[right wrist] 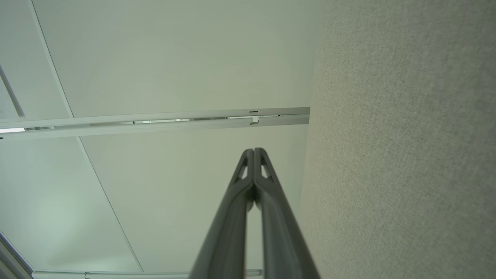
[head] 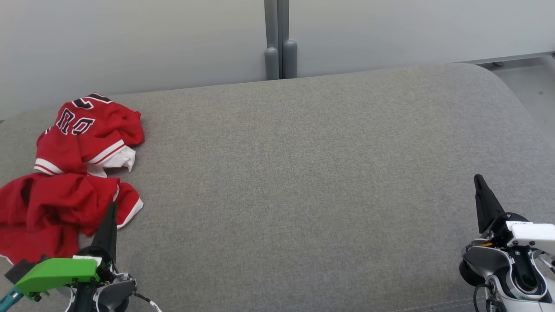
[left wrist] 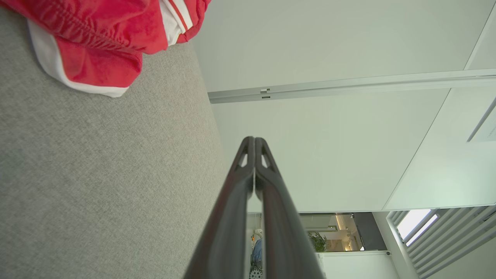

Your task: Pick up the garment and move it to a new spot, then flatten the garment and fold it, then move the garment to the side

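The garment point(head: 73, 173), a red jersey with white trim, lies crumpled at 9 o'clock in the head view, on the left end of the grey cushion point(head: 303, 173). Its shape is hard to read: it is bunched into two lumps, and its left edge is cut off by the frame. Black lettering point(head: 76, 121) on the upper lump is visible but creased, so what it says cannot be made out. In the left wrist view a corner of the garment point(left wrist: 100, 42) shows at 11 o'clock, cut by the top edge.

The left gripper point(head: 112, 209) sits at 7 o'clock in the head view, its tip overlapping the cloth's lower edge, and its green housing point(head: 56, 273) hides the hem beneath. In its own wrist view the left gripper point(left wrist: 254, 140) has both fingers pressed together on nothing, apart from the cloth.

The right gripper point(head: 478, 178) sits at 4 o'clock, well apart from the garment, its body cut off by the frame's corner. Its wrist view shows the right gripper point(right wrist: 254, 150) pressed together too, empty.

Behind the cushion a pale wall point(head: 130, 39) and a grey post point(head: 279, 43) stand at 12 o'clock.
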You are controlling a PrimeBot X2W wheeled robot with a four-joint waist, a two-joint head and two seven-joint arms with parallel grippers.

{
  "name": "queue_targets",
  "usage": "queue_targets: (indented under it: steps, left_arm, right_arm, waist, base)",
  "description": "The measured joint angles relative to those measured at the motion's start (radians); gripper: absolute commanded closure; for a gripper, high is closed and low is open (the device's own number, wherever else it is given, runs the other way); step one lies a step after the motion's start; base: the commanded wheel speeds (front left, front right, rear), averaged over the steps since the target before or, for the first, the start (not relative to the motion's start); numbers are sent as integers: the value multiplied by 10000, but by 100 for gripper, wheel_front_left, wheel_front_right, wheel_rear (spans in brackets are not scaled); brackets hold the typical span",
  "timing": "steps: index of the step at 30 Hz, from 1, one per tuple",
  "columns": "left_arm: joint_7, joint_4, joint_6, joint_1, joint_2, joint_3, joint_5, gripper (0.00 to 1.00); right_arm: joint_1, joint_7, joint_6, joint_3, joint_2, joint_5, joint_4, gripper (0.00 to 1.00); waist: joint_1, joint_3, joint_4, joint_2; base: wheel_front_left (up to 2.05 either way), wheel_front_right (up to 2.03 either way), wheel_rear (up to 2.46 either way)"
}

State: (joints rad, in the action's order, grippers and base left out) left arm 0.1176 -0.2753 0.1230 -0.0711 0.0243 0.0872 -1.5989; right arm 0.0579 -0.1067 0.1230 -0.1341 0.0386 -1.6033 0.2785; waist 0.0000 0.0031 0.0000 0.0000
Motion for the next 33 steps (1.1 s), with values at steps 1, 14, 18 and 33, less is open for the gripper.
queue_targets:
  steps: [1, 14, 18, 33]
  left_arm:
    - [0, 0, 0, 0, 0, 0, 0, 100]
    - [0, 0, 0, 0, 0, 0, 0, 100]
    - [0, 0, 0, 0, 0, 0, 0, 100]
    - [2, -535, -12, 522, -238, -52, 2, 0]
  right_arm:
    - [0, 0, 0, 0, 0, 0, 0, 100]
    - [0, 0, 0, 0, 0, 0, -2, 100]
    - [0, 0, 0, 0, 0, 0, -2, 100]
    - [-564, 21, -13, 79, -286, 10, 552, 0]
  waist:
    - [0, 0, 0, 0]
    - [0, 0, 0, 0]
    - [0, 0, 0, 0]
    - [0, 0, 0, 0]
  base:
    - [0, 0, 0]
    - [0, 0, 0]
    - [0, 0, 0]
    - [0, 0, 0]
